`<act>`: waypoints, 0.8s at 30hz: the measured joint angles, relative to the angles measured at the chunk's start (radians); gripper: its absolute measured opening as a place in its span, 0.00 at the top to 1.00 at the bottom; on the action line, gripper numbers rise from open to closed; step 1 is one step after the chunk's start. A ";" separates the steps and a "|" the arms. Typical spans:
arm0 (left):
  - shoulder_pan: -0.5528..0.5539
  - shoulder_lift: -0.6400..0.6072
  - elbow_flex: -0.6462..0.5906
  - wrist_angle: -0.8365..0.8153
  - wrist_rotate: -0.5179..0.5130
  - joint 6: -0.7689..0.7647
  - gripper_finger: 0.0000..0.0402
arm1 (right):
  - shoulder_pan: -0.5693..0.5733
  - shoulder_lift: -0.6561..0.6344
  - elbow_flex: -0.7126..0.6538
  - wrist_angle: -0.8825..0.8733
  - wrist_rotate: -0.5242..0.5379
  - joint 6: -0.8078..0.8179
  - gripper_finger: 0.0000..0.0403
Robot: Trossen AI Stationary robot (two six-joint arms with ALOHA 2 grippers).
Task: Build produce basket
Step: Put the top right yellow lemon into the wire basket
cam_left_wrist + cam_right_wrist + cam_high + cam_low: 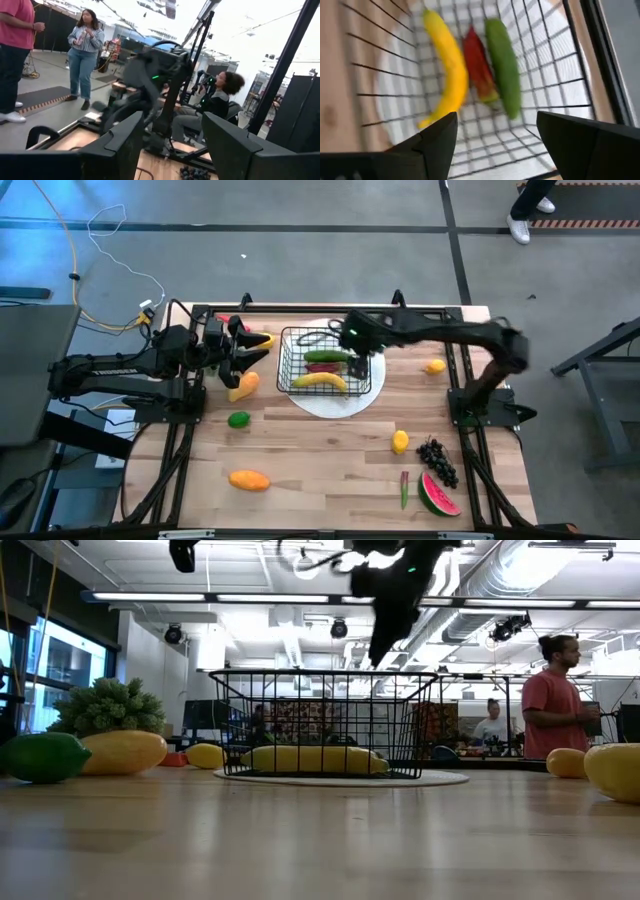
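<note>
The black wire basket (328,365) sits on a white plate (372,392) mid-worktop, already holding a banana (446,65), a red pepper (479,64) and a cucumber (503,65). The right gripper (352,340) hovers above it, jaws spread and empty. Left to collect: the lime (238,419), mango (249,479), lemons (400,442), grapes (437,461) and watermelon slice (438,495). The left gripper (236,352) waits near the worktop's left edge, jaws spread; roughly a third seems done
</note>
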 joint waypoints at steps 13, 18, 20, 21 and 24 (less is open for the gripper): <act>0.000 0.000 0.000 -0.099 0.000 0.000 0.52 | 0.131 -0.573 -0.614 0.755 0.058 0.348 0.37; 0.000 0.000 0.000 -0.113 0.000 0.044 0.52 | 0.133 -0.623 -0.693 0.886 0.066 0.192 0.37; 0.000 0.000 0.000 -0.122 0.010 0.080 0.52 | 0.133 -0.623 -0.696 0.884 0.066 0.165 0.37; 0.000 0.000 0.000 -0.123 0.017 0.097 0.52 | 0.133 -0.620 -0.696 0.885 0.066 0.165 0.37; 0.000 0.000 0.000 -0.138 0.027 0.147 0.52 | 0.133 -0.617 -0.696 0.888 0.058 0.180 0.37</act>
